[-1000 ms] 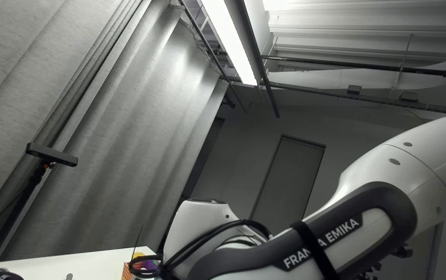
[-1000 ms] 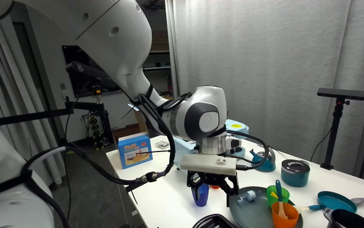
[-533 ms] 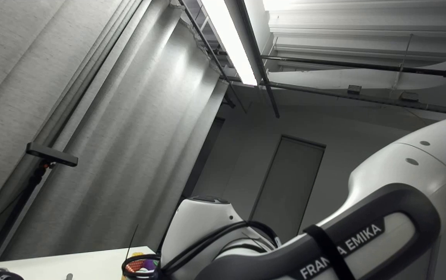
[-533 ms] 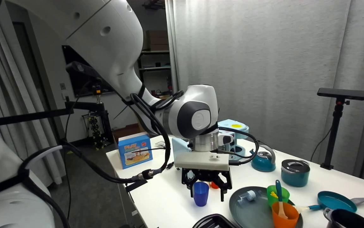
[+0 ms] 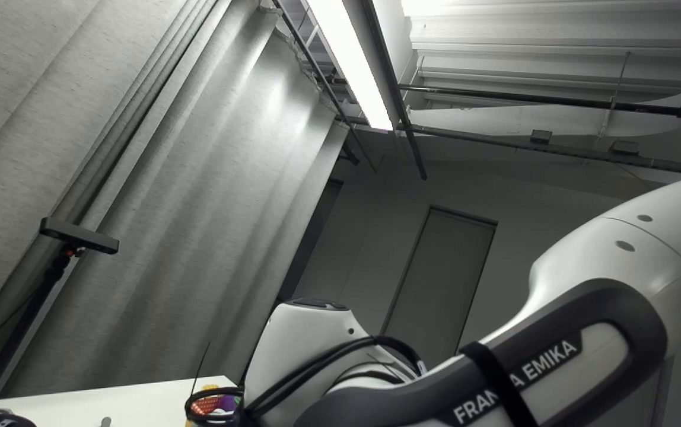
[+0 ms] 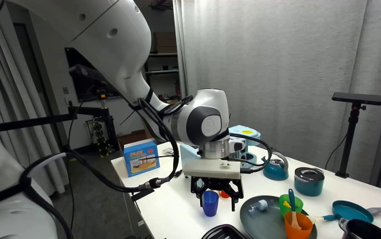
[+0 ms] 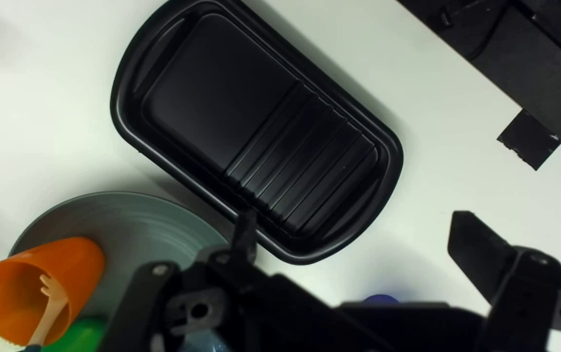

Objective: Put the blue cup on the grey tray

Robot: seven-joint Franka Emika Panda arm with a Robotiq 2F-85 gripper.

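blue cup: smooth, tapered; stood upright near the round grey tray, apart from it. gripper was spread. black pan, ridged, round-cornered, lay beside the tray.

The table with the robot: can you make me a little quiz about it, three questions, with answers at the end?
1. True or false: the blue cup is on the table, not on the grey tray.
2. Which cup holds the teal-handled utensil? A: blue. B: green. C: orange.
3. Is the tool open or shut, and how can you tell?

Key: 1. True. 2. C, the orange cup. 3. Open: its fingers are apart.
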